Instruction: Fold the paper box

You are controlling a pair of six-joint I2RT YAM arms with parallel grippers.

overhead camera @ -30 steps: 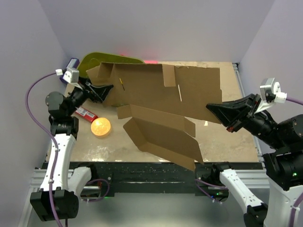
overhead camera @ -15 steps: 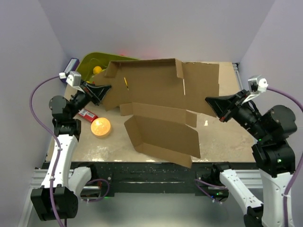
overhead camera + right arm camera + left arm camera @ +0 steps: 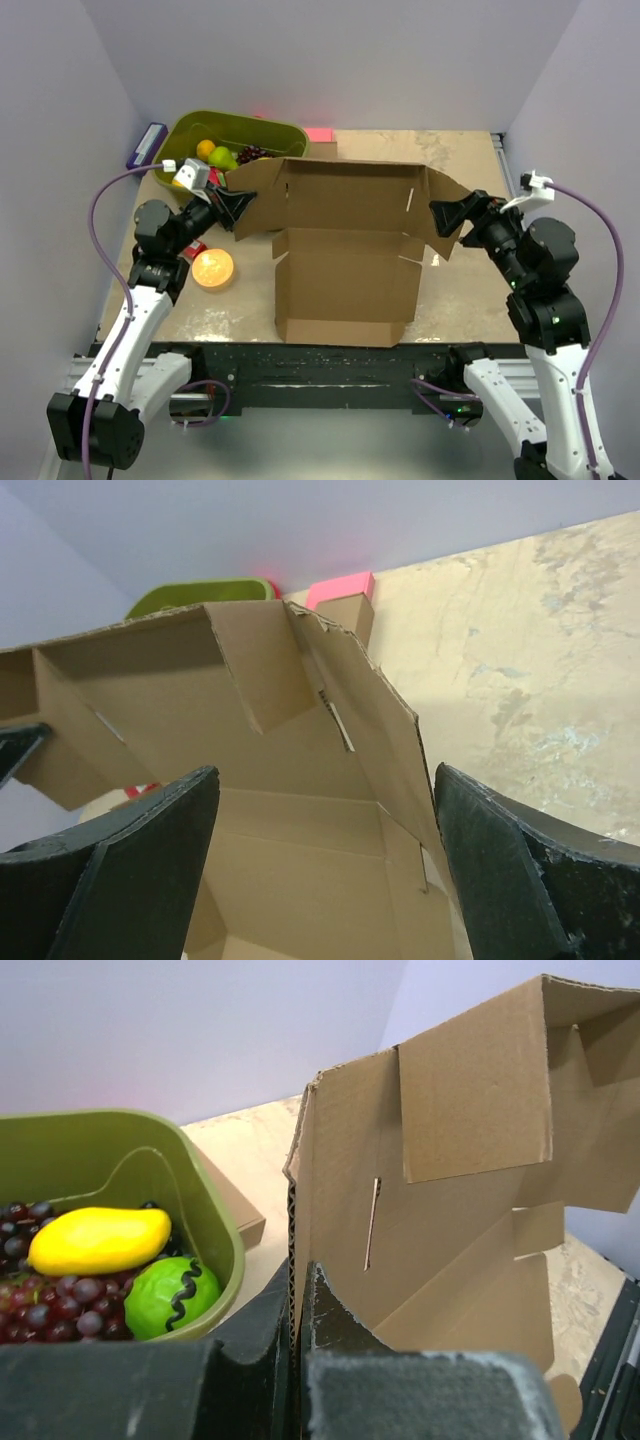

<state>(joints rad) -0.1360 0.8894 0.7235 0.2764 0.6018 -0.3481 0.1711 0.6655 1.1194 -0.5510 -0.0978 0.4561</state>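
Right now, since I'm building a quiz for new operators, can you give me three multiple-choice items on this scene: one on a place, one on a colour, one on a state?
1. Where does the green bin stand?
A) at the far left corner of the table
B) at the near right corner
C) at the near edge, in the middle

2. What colour is the round ball left of the paper box?
A) blue
B) orange
C) white

3. How is the left gripper?
A) open, above the bin
B) shut on a fruit
C) shut on the box's left flap

Answers: 1 A, the top view shows it far left; 2 B, it is plainly orange; 3 C, the left wrist view shows it pinching the cardboard edge.
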